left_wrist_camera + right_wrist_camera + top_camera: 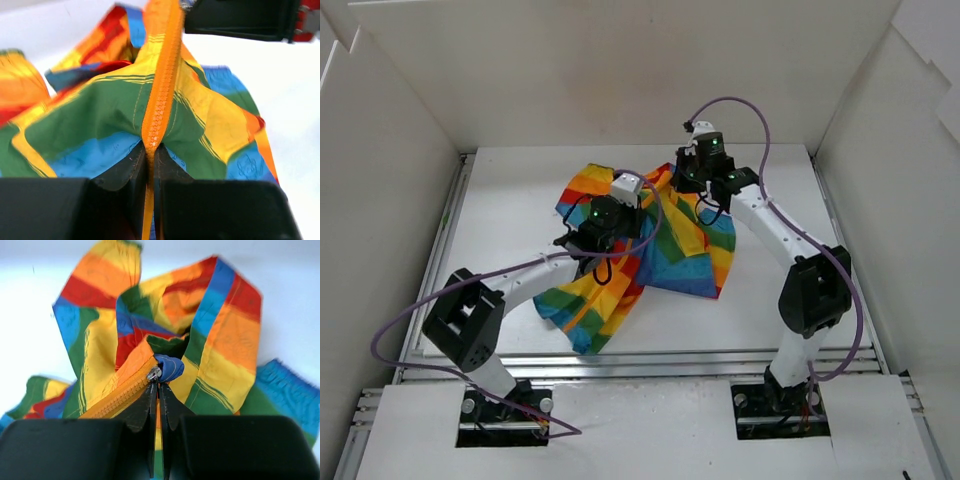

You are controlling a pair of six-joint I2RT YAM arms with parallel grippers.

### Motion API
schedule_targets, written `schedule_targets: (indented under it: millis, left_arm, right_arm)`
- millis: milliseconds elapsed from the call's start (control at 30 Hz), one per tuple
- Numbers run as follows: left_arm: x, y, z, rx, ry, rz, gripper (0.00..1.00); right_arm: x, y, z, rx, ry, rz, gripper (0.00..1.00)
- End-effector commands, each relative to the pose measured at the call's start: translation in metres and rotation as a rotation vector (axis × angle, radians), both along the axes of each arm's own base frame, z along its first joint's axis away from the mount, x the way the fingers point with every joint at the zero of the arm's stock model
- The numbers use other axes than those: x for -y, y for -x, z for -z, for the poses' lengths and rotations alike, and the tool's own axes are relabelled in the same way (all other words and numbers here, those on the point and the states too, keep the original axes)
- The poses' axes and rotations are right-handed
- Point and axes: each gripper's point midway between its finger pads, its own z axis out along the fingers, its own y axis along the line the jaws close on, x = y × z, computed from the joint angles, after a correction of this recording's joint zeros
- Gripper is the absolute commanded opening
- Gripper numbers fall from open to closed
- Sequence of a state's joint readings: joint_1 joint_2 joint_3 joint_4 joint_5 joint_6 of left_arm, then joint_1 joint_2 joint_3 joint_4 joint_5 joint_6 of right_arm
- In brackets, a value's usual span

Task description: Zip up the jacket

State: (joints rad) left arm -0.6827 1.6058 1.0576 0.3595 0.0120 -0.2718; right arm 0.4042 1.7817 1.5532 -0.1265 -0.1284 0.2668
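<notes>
The rainbow-striped jacket [675, 250] lies crumpled in the middle of the table. Its orange zipper [162, 85] runs closed from my left gripper up toward my right gripper. My left gripper [150, 150] is shut on the zipper tape at its lower part. My right gripper [159, 385] is shut on the silver zipper pull [153, 373] at the upper end of the zipper [117, 395], beside a blue fold of fabric. In the top view the left gripper [603, 222] and the right gripper [703, 170] hold the jacket lifted between them.
White walls enclose the table [500, 220] on three sides. A metal rail [650, 345] runs along the near edge. Purple cables loop from both arms.
</notes>
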Motion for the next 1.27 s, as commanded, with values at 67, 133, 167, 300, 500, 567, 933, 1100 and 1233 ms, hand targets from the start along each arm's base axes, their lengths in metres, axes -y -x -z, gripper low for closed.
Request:
schedule_targets:
  millis: [67,133,167,300,500,567,933,1100,1233]
  left_arm:
    - [-0.006,-0.034,-0.056,0.056,-0.002,-0.043,0.26]
    - [-0.023,-0.042,-0.078,0.087,0.014,-0.102,0.62]
    - [-0.027,-0.04,-0.086,0.102,0.026,-0.114,0.71]
    - [-0.063,-0.034,-0.116,0.124,0.08,-0.246,0.86]
    - [-0.103,0.011,-0.128,0.081,0.217,-0.321,0.9]
    - [-0.113,0.023,-0.114,0.042,0.241,-0.342,0.9]
    - [-0.184,0.107,-0.144,0.139,0.45,-0.407,0.84]
    - [-0.185,0.106,-0.126,0.021,0.399,-0.445,0.89]
    - [-0.185,0.11,-0.15,-0.011,0.398,-0.446,0.85]
  right_arm:
    - [0.07,-0.067,-0.073,0.245,0.045,0.252,0.0]
    - [0.07,-0.072,-0.083,0.265,0.032,0.255,0.02]
    - [0.066,-0.074,-0.084,0.266,0.022,0.239,0.15]
    - [0.064,-0.072,-0.108,0.282,-0.002,0.236,0.88]
    - [0.058,-0.018,-0.117,0.313,-0.129,0.201,0.98]
    - [0.058,0.013,-0.145,0.382,-0.191,0.192,0.98]
    - [0.144,0.147,-0.177,0.589,-0.222,0.41,0.98]
    - [0.132,0.146,-0.157,0.496,-0.182,0.348,0.98]
    - [0.129,0.164,-0.182,0.535,-0.215,0.292,0.98]
